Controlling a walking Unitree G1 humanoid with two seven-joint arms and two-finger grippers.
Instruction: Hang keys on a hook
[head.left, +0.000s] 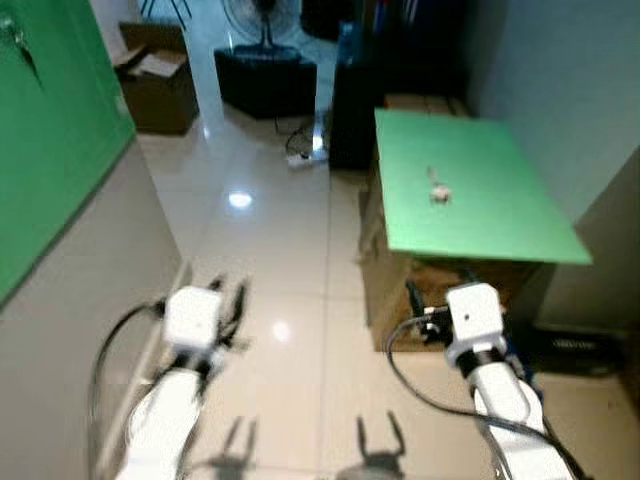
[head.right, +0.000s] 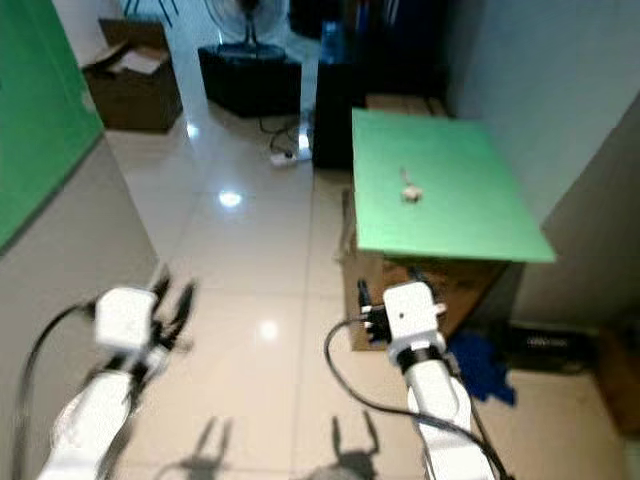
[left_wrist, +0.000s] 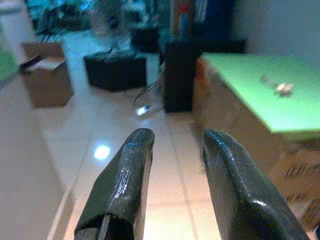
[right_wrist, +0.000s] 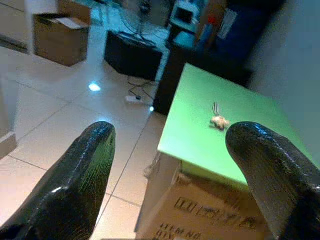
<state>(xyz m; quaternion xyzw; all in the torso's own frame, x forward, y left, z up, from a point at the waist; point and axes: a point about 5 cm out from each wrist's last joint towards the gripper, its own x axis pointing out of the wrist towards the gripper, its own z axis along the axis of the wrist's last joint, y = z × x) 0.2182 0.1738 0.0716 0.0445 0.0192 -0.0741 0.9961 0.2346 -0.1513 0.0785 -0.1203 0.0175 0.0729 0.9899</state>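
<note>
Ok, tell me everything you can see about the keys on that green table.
The keys are a small pale bunch, with a few thin dark pieces fanning out from one end. They lie flat near the middle of the green tabletop, which sits on cardboard boxes. Nothing else touches them. The blur hides finer detail. Both the right gripper and the left gripper are short of the table, fingers open and empty.

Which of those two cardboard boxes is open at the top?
The far box by the green wall, near the fan: its flaps stand open. The other box sits under the green board, its top covered.
</note>
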